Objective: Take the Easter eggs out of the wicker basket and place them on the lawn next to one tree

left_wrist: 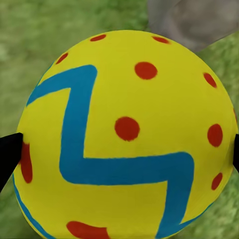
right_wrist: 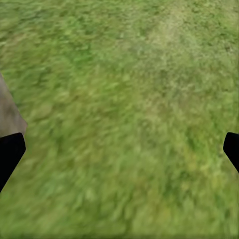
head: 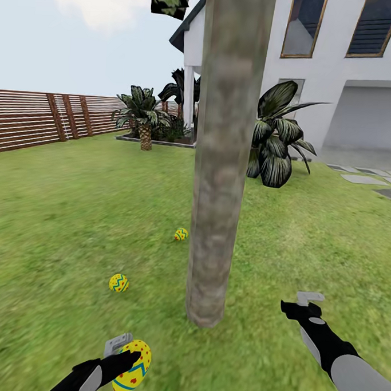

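Left wrist view, egg (left_wrist: pixel 124 139) between left gripper (left_wrist: pixel 124 149) fingertips

Lawn (head: pixel 74 212) bearing two Easter eggs (head: pixel 118 282) (head: pixel 181 234), just left of the tree trunk (head: pixel 217 219) base

White house (head: pixel 339 71), slatted fence (head: pixel 45 119), palm-like plants (head: pixel 143 115), stepping stones (head: pixel 362 179).

- Held egg (head: pixel 133 369): bright yellow, red dots, blue zigzag band; a blue line and red patch low down
- Middle egg (head: pixel 118 282) and far egg (head: pixel 181 234): yellow with blue zigzags
- Left gripper (head: pixel 122 353): black fingers, grey mount
- Right gripper (head: pixel 302 302): black and grey
- Trunk (head: pixel 223 162): mottled grey-brown
- Lawn (head: pixel 63 211): green, yellowish patches
- Fence (head: pixel 45 119): brown slats
- House (head: pixel 334 71): white
- Palms (head: pixel 278 142): dark green, pale-striped leaves
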Robot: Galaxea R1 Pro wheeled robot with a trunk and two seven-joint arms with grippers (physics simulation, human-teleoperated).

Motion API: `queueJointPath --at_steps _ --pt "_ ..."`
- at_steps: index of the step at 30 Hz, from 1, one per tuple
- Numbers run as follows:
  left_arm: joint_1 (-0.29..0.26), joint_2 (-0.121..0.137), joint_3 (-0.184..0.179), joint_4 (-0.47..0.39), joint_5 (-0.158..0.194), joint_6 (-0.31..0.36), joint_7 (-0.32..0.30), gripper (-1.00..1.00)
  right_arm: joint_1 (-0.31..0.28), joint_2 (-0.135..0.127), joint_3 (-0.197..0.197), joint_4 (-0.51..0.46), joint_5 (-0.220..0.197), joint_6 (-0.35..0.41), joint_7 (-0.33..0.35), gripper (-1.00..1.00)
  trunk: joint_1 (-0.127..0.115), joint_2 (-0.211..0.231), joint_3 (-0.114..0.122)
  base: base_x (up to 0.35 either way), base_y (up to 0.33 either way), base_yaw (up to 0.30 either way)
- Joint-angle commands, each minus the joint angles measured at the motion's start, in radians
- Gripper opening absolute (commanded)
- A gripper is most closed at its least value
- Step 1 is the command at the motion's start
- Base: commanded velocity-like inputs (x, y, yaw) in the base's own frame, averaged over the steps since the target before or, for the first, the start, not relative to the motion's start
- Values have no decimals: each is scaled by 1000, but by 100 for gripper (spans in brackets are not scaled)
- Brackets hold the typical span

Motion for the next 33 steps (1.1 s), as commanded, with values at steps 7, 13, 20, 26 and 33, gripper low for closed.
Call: queueJointPath --at_steps 7,13,20,26,33 --pt "0 -2 5 -2 8 8 -3 -100 -1 0 5 0 -5 -1 -4 100 27 -50 -23 0 0 0" --pt "0 -11 4 12 7 7 -3 -100 -1 0 4 0 -5 -1 -4 100 50 -92 -42 0 0 0" --pt "0 -14 5 15 6 6 -3 -100 -1 0 4 0 -5 -1 -4 100 77 -141 -64 0 0 0" --pt "0 -21 3 33 8 5 -3 -100 -1 0 4 0 -5 -1 -4 100 100 -183 -83 0 0 0" --pt "0 -23 3 34 6 6 -3 -100 -1 -2 4 0 -5 -1 -4 100 127 -232 -104 0 0 0"
